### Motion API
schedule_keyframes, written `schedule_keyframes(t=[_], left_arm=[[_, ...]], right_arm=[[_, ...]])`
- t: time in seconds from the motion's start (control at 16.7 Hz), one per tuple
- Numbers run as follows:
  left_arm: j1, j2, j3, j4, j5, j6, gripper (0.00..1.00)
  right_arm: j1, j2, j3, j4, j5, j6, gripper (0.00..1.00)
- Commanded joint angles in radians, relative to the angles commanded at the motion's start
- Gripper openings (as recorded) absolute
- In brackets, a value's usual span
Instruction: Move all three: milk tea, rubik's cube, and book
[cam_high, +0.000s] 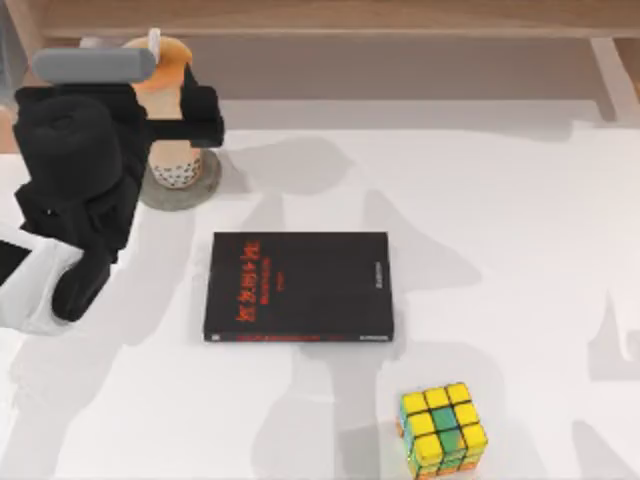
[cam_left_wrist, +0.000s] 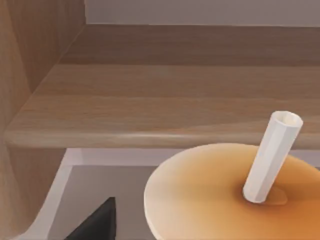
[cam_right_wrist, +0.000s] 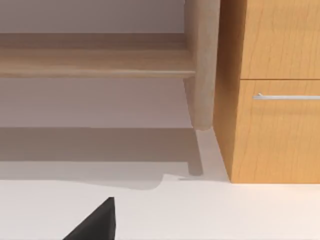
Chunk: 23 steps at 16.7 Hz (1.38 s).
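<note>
Our left gripper (cam_high: 172, 125) is at the table's far left corner, toward 10 o'clock from the table centre in the top view. Its fingers sit on either side of the milk tea (cam_high: 172, 110) and appear open around the cup's middle. The cup's base with the dark pearls rests on a grey round coaster (cam_high: 205, 180). In the left wrist view the cup lid (cam_left_wrist: 210, 195) and the white straw (cam_left_wrist: 274, 155) sit just under the camera, with a wooden shelf (cam_left_wrist: 150, 110) beyond.

The rubik's cube (cam_high: 443, 428) stands at 5 o'clock, near the table's front edge. A black book with red lettering (cam_high: 298, 287) lies at the centre; we see no light blue book. Our right arm is parked to the right; we cannot tell the state of its fingers.

Hazards, in our judgement:
- The cup is tall and held at mid-height, so a fast swing could tip it or let it slip.
- The shelf edge is near, so lifting toward 12 o'clock risks striking the straw.
</note>
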Motion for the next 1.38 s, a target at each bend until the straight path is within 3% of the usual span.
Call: schedule_keyframes(t=[0.36, 0.6, 1.38], left_arm=[[0.009, -0.022, -0.003, -0.009, 0.006, 0.001, 1.00], [0.038, -0.175, -0.049, -0.082, 0.028, 0.005, 1.00], [0.234, -1.174, -0.439, -0.662, 0.192, 0.018, 1.00]], right_arm=[[0.000, 0.000, 0.000, 0.000, 0.000, 0.000, 1.00], [0.000, 0.000, 0.000, 0.000, 0.000, 0.000, 1.00], [0.000, 0.000, 0.000, 0.000, 0.000, 0.000, 1.00]])
